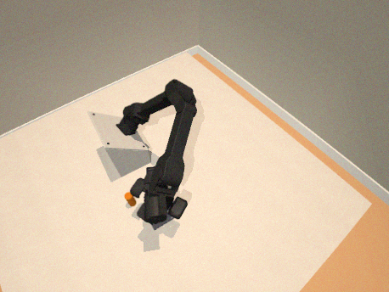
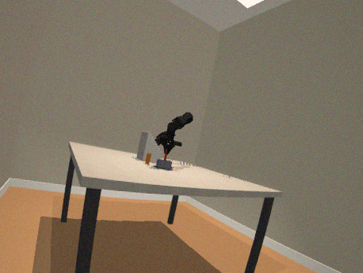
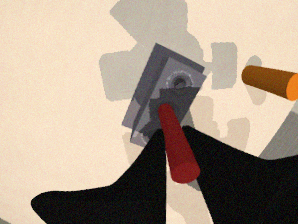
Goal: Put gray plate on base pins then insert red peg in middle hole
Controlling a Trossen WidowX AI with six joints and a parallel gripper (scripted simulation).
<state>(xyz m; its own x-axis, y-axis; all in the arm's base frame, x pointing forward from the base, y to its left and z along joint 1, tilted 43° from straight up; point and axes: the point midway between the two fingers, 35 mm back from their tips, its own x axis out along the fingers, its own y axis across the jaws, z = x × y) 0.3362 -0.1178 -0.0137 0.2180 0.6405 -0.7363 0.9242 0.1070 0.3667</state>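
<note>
My gripper (image 2: 167, 152) (image 3: 172, 132) is shut on the red peg (image 2: 166, 155) (image 3: 176, 145), which points down at the plate. The gray plate (image 3: 162, 82) (image 2: 163, 165) lies on top of the dark gray base (image 3: 145, 87) and looks flat. In the wrist view, the outer hole away from the fingers shows a ring and a dark centre; the other outer hole is mostly hidden behind a fingertip. The peg's lower end is over the plate's middle, hiding the middle hole; I cannot tell whether the tip has entered it. In the top view the arm hides the peg and most of the base.
An orange cylinder (image 1: 130, 199) (image 2: 148, 159) (image 3: 270, 81) stands near the base, on the side toward a tall light-gray panel (image 1: 108, 131) (image 2: 143, 147). The panel stands farther back, beside the arm. Part of the panel shows at the wrist view's right edge.
</note>
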